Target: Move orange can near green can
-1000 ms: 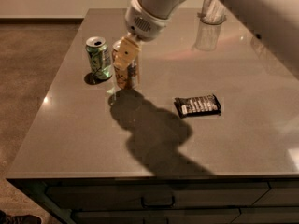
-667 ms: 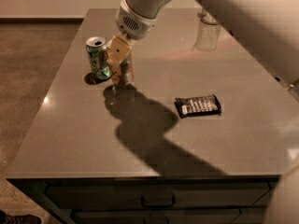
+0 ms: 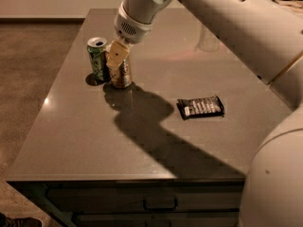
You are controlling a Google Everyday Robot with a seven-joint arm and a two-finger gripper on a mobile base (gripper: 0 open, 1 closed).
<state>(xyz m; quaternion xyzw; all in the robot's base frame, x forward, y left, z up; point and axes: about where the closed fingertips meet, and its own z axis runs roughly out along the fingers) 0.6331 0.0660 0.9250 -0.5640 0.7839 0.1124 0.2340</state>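
Observation:
The green can (image 3: 97, 58) stands upright near the table's left side. The orange can (image 3: 123, 75) stands right beside it on its right, almost touching, its base at the table top. My gripper (image 3: 119, 59) comes down from above and is opening around the orange can's upper part. One beige finger pad (image 3: 117, 56) covers the can's front and top. My arm reaches in from the upper right and casts a wide shadow over the table's middle.
A dark snack bar wrapper (image 3: 200, 107) lies flat right of centre. A tall pale cylinder (image 3: 208, 38) stands at the back, partly behind my arm. The grey table (image 3: 85, 141) has its left edge close to the green can. Drawers sit below the front edge.
My gripper has carried the orange can further left and slightly forward, so it now stands right next to the green can. The green can and the wrapper have not moved.

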